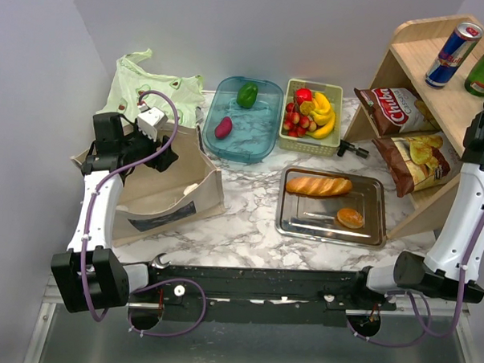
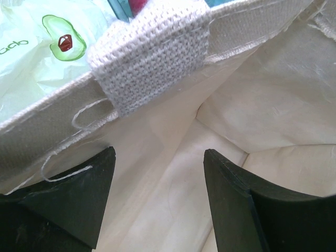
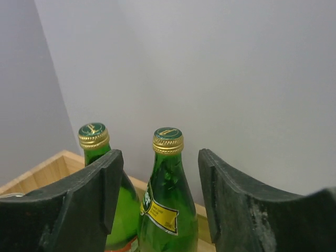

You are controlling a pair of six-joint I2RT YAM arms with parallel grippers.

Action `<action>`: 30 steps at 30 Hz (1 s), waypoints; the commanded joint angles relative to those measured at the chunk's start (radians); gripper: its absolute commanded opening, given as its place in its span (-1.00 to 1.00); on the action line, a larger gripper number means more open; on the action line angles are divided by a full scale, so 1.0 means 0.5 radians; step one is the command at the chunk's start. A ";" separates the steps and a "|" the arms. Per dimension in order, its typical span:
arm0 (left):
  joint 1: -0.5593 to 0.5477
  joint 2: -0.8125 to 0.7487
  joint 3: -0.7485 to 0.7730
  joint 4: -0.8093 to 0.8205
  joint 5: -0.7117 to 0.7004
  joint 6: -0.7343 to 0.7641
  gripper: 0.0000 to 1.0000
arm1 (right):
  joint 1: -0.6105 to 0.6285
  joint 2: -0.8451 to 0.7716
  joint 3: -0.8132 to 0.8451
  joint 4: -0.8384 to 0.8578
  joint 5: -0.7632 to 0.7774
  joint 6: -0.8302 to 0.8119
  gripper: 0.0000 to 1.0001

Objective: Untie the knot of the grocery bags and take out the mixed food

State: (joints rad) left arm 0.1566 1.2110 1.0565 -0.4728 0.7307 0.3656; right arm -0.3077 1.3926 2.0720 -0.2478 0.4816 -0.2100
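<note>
The beige canvas tote [image 1: 165, 196] stands open at the left. My left gripper [image 1: 161, 157] is open and empty just inside its mouth, below the woven handle strap [image 2: 152, 52]; only bare cloth lies between the fingers [image 2: 81, 202]. The pale green bag [image 1: 150, 85] lies flat behind the tote, and no knot shows on it. My right gripper [image 3: 160, 173] is open around one green bottle [image 3: 168, 199] on the top shelf without touching it. A second bottle [image 3: 94, 144] stands behind the left finger. The green pepper [image 1: 247, 94] and the magenta vegetable [image 1: 223, 128] lie in the blue tray [image 1: 264, 138].
A green basket [image 1: 336, 91] holds strawberries and bananas. A red crisp bag [image 1: 394, 109] and a brown one [image 1: 416, 161] lean on the wooden shelf [image 1: 413, 44], with a drink can [image 1: 454, 54] on top. A metal tray [image 1: 300, 220] holds a loaf and a bun.
</note>
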 commanded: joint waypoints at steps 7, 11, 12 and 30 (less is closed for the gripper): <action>-0.006 -0.004 0.056 0.011 -0.041 -0.006 0.38 | -0.011 -0.065 0.080 0.130 -0.131 -0.003 0.45; -0.007 -0.021 0.048 0.008 -0.045 -0.001 0.38 | -0.011 -0.074 0.145 0.094 -0.255 -0.004 0.49; -0.004 -0.026 0.047 0.010 -0.045 -0.001 0.38 | -0.012 -0.061 0.190 0.056 -0.279 0.010 0.50; -0.007 -0.268 0.050 -0.370 0.080 0.270 0.56 | -0.011 -0.158 0.114 -0.213 -1.828 0.547 0.61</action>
State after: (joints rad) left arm 0.1566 1.1282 1.0565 -0.5411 0.7193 0.4076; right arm -0.3088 1.3266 2.1807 -0.2935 -0.1013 -0.0666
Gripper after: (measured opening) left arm 0.777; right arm 0.802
